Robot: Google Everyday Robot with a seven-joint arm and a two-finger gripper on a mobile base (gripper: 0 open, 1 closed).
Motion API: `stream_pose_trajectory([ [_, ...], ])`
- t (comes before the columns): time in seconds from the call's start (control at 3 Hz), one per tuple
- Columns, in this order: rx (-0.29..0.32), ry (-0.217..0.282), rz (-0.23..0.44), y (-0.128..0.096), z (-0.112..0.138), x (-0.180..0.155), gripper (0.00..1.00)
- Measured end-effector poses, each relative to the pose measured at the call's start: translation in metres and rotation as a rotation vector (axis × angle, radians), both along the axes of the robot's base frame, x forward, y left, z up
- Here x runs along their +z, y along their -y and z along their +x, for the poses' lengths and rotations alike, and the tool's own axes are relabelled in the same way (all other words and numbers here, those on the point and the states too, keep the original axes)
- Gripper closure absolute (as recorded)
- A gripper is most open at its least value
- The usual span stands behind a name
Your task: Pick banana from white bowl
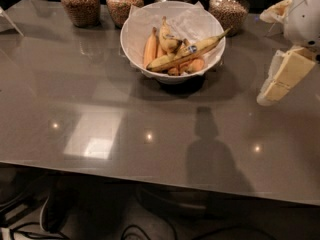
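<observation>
Yellow banana [187, 54] in white bowl [131, 44] — claw [280, 79] well right

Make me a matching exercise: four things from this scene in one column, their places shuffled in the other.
Things:
1. banana
2. white bowl
3. gripper
4. glass jars

Places:
A. in a row along the far edge of the table
B. at the right edge of the view, apart from the bowl
C. lying across the other food, stem pointing to the right rim
D. standing on the table just in front of the jars

Pairs: 1-C, 2-D, 3-B, 4-A
</observation>
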State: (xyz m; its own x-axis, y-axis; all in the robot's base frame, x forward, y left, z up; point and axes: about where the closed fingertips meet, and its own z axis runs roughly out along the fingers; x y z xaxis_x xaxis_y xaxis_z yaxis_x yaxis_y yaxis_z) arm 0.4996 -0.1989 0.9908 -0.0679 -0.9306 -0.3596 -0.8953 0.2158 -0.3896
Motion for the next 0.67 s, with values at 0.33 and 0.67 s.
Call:
stream_pose_trajectory([
  [0.33,0.097,0.076,0.089,-0.023,0.051,0.003,0.00],
  [0.67,0.190,0.136,0.154,-0.052,0.103,0.009,0.00],
])
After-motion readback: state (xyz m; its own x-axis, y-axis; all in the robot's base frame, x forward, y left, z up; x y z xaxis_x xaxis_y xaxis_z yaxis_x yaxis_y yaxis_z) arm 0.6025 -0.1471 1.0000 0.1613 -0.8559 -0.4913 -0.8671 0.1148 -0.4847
